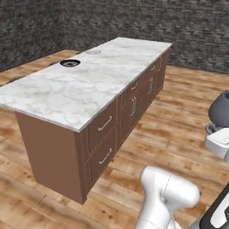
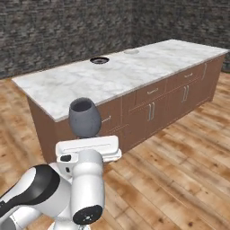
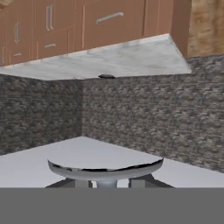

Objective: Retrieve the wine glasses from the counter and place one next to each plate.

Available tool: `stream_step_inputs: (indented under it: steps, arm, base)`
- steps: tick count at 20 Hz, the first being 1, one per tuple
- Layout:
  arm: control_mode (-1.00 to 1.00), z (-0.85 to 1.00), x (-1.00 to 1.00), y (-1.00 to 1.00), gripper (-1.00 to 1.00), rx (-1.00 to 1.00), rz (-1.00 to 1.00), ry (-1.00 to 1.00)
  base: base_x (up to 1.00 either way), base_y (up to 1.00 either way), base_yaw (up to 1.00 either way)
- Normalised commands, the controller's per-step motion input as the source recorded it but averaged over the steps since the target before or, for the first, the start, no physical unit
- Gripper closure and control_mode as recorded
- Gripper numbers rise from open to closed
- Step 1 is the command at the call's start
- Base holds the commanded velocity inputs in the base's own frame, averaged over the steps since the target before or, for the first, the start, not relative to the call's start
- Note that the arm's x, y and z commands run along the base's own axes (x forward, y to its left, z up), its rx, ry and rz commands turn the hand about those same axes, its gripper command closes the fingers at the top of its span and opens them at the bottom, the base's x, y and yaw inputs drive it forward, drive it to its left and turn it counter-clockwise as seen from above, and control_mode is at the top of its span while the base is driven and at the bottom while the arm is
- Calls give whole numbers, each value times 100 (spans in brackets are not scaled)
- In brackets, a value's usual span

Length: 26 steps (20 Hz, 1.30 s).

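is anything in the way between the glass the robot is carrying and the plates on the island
Nothing visible blocks it. The wine glass sits upright in the gripper, off the near side of the island. Between it and the dark plate and the pale plate lies only bare marble top.

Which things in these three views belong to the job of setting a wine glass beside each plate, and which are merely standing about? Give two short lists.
Belonging to the job:
- wine glass, upright, held in the gripper
- darker plate on the long marble top
- lighter plate further along it

Merely there:
- marble island with brown drawers
- wooden floor
- grey stone wall
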Motion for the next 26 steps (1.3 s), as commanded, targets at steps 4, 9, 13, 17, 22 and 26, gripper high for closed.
stream_step_inputs:
  steps: [4, 9, 13, 17, 22, 26]
  arm:
    - [100, 0, 0, 0, 100, 0, 0, 0]
    - [100, 0, 0, 0, 100, 0, 0, 0]
    - [100, 0, 0, 0, 100, 0, 0, 0]
    - [100, 0, 0, 0, 100, 0, 0, 0]
    - [100, 0, 0, 0, 100, 0, 0, 0]
    - [100, 0, 0, 0, 100, 0, 0, 0]
  base:
    - [-41, 100, -12]
    - [-1, 100, -7]
    - [52, 100, -15]
    - [74, 100, -17]
    - [78, 100, -18]
    - [49, 100, -18]
